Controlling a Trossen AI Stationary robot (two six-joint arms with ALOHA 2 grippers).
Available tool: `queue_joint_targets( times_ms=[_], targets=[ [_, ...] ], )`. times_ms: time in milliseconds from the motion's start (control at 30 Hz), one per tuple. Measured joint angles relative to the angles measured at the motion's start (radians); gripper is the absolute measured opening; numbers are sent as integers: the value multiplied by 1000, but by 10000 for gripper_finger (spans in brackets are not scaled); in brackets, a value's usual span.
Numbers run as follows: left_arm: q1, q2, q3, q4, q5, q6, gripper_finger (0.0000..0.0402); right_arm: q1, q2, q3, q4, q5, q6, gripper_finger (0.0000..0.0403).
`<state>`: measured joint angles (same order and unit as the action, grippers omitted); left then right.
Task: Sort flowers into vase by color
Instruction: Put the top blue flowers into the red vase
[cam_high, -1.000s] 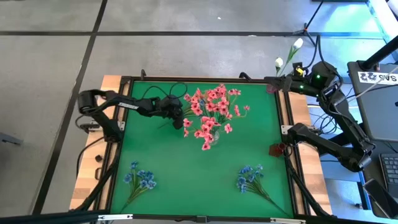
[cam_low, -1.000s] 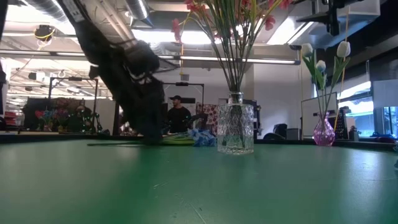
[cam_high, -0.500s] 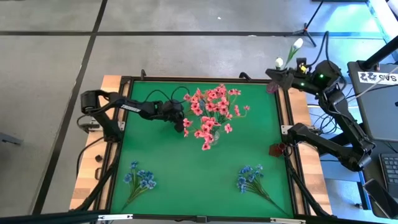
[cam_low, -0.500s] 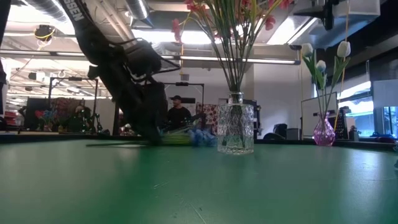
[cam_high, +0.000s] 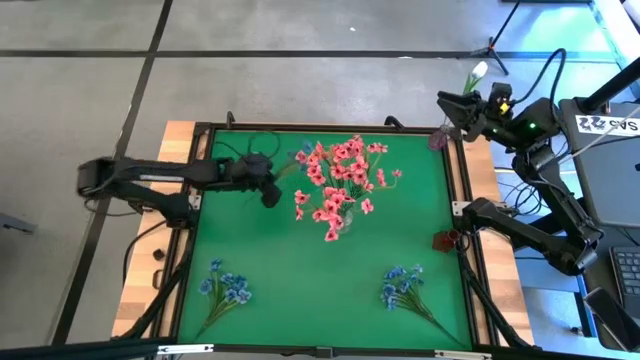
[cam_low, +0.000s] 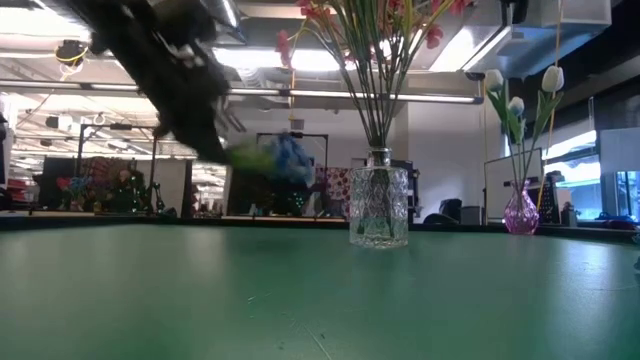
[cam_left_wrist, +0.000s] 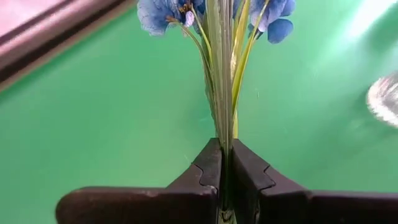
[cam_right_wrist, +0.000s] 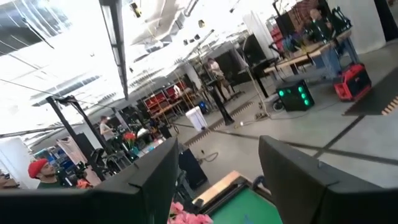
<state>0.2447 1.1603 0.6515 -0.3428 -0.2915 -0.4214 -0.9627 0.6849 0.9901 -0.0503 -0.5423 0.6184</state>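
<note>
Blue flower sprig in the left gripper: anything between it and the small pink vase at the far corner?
Yes: the clear glass vase with its spreading pink flowers stands mid-table, between them.

A green table (cam_high: 300, 270) sits in a dark frame with wooden edges. A small red object (cam_high: 444, 241) lies at its right rim. Beyond the right edge stands a grey case with printed letters (cam_high: 612, 125), with cables (cam_high: 510, 185) trailing near it. In the room behind, a person in a red cap (cam_right_wrist: 38, 172) stands among shelves.
</note>
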Motion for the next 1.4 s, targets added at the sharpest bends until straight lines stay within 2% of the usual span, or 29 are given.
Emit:
queue_joint_targets(
  times_ms=[100,300,433,533,700,800,1100,1300,1400],
  targets=[
    [0,-150,0,-66,-8,-11,10,0,0,0,5,0,0,223],
    [1,-422,36,-62,-6,10,9,0,12,0,5,45,2,223],
    [1,-533,118,-60,-5,37,9,1,47,0,56,52,4,223],
    [1,-564,189,-59,21,69,9,1,84,0,124,27,29,223],
    [0,-550,281,8,120,99,9,15,131,-2,291,-7,54,223],
    [-11,-520,305,119,191,114,9,83,156,-1,400,4,57,223],
    [-85,-368,318,550,359,78,9,364,240,153,345,107,-95,223],
    [-173,-256,318,717,349,2,9,521,288,207,303,205,-207,223],
    [-240,-197,332,778,313,-14,9,585,305,207,301,247,-252,223]
  ],
)
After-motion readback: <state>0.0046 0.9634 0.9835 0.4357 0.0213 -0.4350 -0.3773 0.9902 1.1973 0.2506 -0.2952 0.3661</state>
